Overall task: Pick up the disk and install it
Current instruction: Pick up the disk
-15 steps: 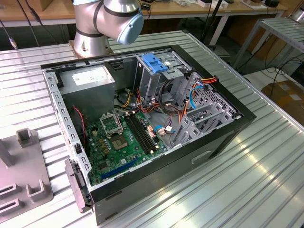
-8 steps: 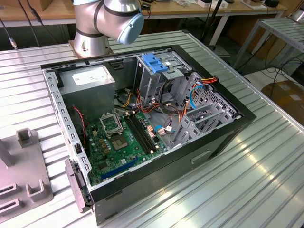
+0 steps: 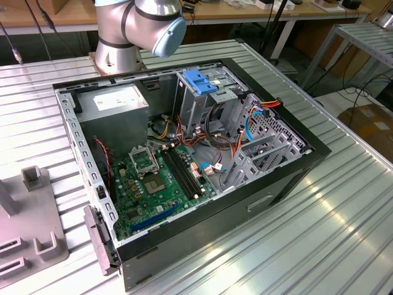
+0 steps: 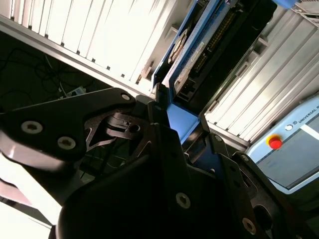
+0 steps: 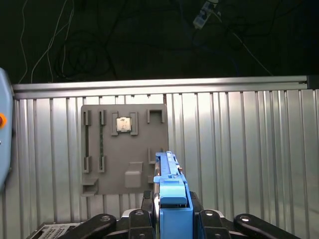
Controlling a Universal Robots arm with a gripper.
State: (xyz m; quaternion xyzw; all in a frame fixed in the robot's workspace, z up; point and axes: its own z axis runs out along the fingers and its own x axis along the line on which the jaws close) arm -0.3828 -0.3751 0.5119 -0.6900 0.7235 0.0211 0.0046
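The disk [image 5: 168, 184] is held edge-on above the ribbed table, and its blue side rail faces the first wrist view. My gripper [image 5: 172, 215] is shut on its near end, with a black finger pressed to each side. In the second wrist view the disk [image 4: 219, 45] shows a dark casing with a connector row and a blue rail, and my gripper [image 4: 180, 124] clamps its blue end. In the exterior view the open computer case [image 3: 288, 178] lies on its side on the table, with the arm [image 3: 138, 24] rising behind it.
Inside the case are a metal drive cage with a blue handle [image 3: 199, 83], a grey power-supply box [image 3: 113, 101] and the green motherboard [image 3: 153, 184]. A grey fixture plate [image 5: 124, 149] lies under the disk. A pendant with a red button [image 4: 274, 142] rests nearby.
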